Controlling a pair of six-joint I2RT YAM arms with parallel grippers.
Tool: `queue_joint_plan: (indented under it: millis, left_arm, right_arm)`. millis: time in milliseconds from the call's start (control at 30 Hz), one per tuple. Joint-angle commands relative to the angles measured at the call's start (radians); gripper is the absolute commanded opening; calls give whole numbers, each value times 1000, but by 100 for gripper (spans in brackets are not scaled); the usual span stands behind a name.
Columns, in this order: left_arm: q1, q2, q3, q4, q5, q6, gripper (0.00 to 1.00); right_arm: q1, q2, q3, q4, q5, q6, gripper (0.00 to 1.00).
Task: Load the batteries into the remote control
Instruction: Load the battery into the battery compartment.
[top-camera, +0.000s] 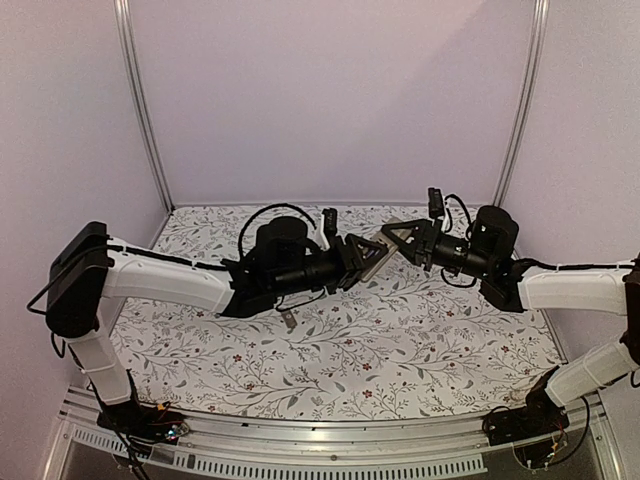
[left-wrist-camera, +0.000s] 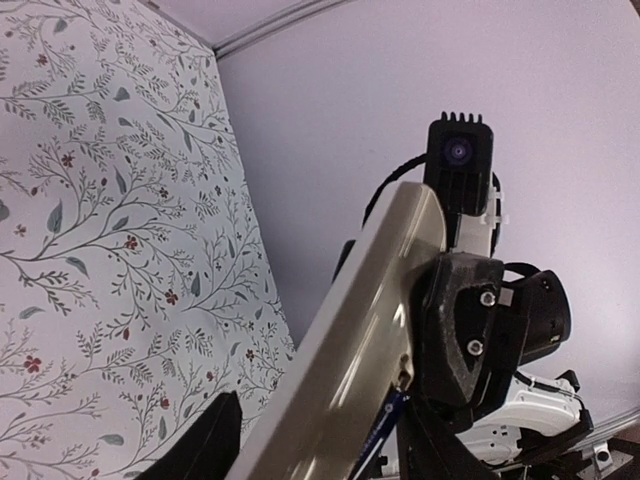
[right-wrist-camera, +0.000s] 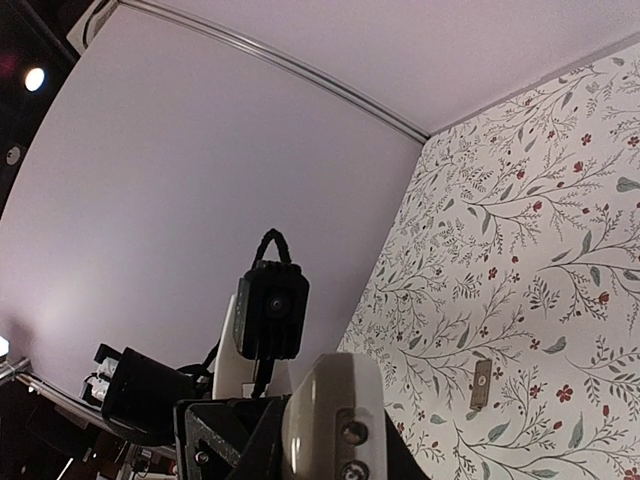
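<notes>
The remote control (top-camera: 377, 251) is held in the air between both arms, its tan-grey back showing as a long bar (left-wrist-camera: 360, 330). My right gripper (top-camera: 398, 238) is shut on its far end; one of its dark fingers (left-wrist-camera: 460, 320) presses the bar's side. My left gripper (left-wrist-camera: 315, 455) straddles the near end, jaws open, with a gap on the left side. A thin dark-blue piece (left-wrist-camera: 385, 425) lies along the remote's edge. On the remote's end (right-wrist-camera: 325, 400) two small round metal spots (right-wrist-camera: 350, 432) show. I cannot tell whether any of these are the batteries.
A small flat grey cover piece (top-camera: 288, 320) lies on the floral tablecloth (top-camera: 420, 340) below the left forearm; it also shows in the right wrist view (right-wrist-camera: 481, 384). Plain walls and metal posts (top-camera: 145, 110) close the table's back and sides.
</notes>
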Motion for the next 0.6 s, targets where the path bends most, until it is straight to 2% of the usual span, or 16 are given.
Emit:
queue_joint_plan:
  millis: [0, 167, 333, 400, 567]
  left_arm:
    - [8, 18, -27, 53, 14, -32, 46]
    - [11, 14, -53, 77, 20, -46, 40]
    - [12, 5, -68, 79, 22, -43, 39]
    - [13, -4, -70, 77, 20, -27, 42]
    - [14, -49, -47, 12, 2, 64, 59]
  right_arm:
    - [8, -15, 26, 82, -17, 12, 0]
    - [-7, -20, 17, 121, -23, 41, 0]
    - [-15, -23, 15, 125, -37, 49, 0]
    - [-15, -20, 15, 119, -45, 44, 0]
    - [-13, -12, 11, 93, -63, 27, 0]
